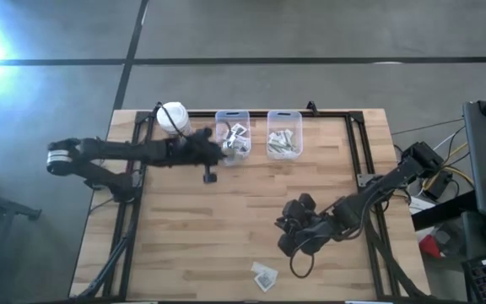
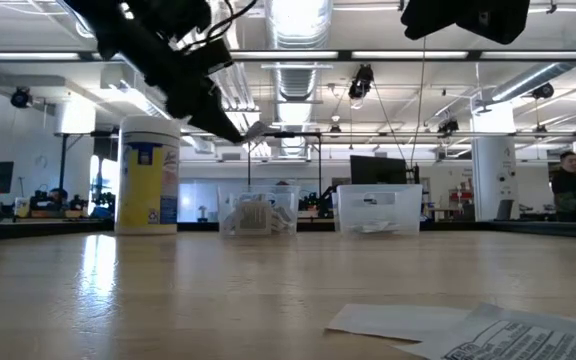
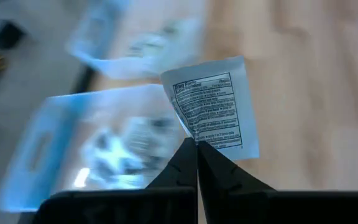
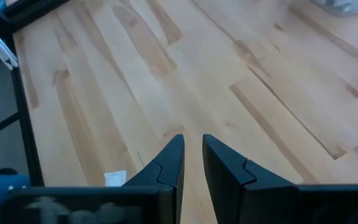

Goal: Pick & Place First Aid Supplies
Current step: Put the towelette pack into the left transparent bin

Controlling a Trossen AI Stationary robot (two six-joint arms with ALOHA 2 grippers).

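Left gripper (image 3: 197, 144) slanted down above left clear rectangular plastic bin (image 1: 232, 135); jaws pinched tight on small square white printed packet (image 3: 213, 106). Right gripper (image 4: 192, 158) held low over wooden table (image 1: 192, 219), jaws slightly parted, empty.

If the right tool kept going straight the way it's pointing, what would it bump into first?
Probably just the bare wooden table: the right tool tilts down at empty planks. Depth is hard to judge.

Overhead camera looks straight down, low one level across the table (image 1: 192, 245) (both show the bins (image 2: 258, 208)); wrist cameras sit close.
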